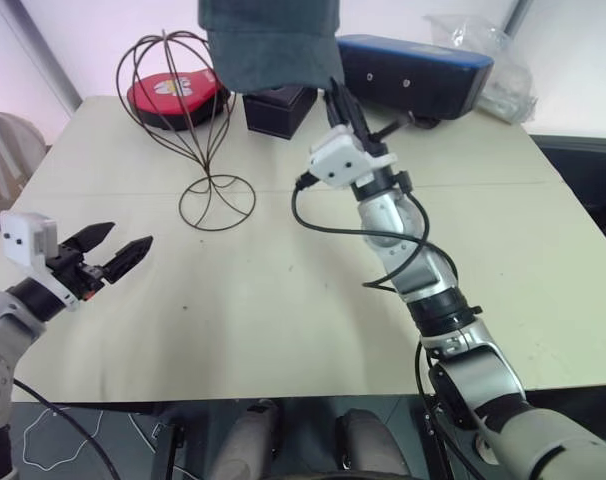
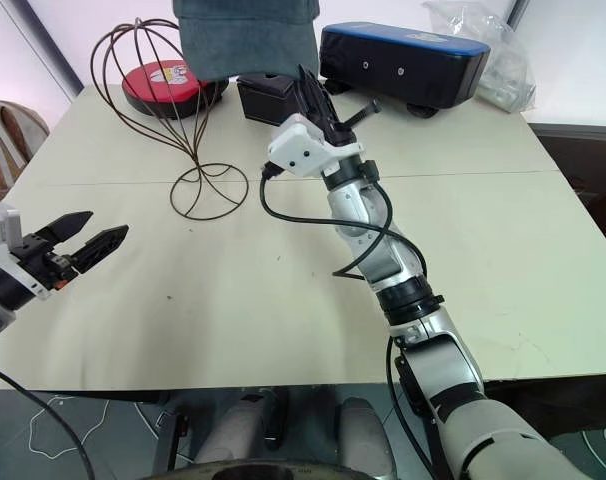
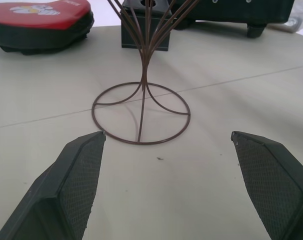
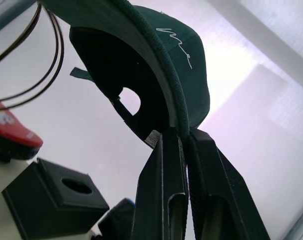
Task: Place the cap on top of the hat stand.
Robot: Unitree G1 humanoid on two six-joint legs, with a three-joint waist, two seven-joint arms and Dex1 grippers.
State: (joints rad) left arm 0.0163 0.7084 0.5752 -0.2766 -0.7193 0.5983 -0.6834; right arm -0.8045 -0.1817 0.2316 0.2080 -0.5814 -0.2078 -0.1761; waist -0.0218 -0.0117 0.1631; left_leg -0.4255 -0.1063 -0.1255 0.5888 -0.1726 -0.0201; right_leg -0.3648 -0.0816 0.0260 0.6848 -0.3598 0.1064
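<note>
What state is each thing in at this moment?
cap: lifted off the table, brim pinched in the right gripper.
hat stand: upright, cage head bare.
left gripper: open, holding nothing.
red round case: closed, behind the stand.
black box: on the table.

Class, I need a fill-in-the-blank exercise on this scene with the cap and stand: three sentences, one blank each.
1. The right end effector grips the cap by its ____.
2. The left end effector is ____ and holds nothing.
3. The stand has a round ____ base.

Missing words: brim; open; wire
</note>
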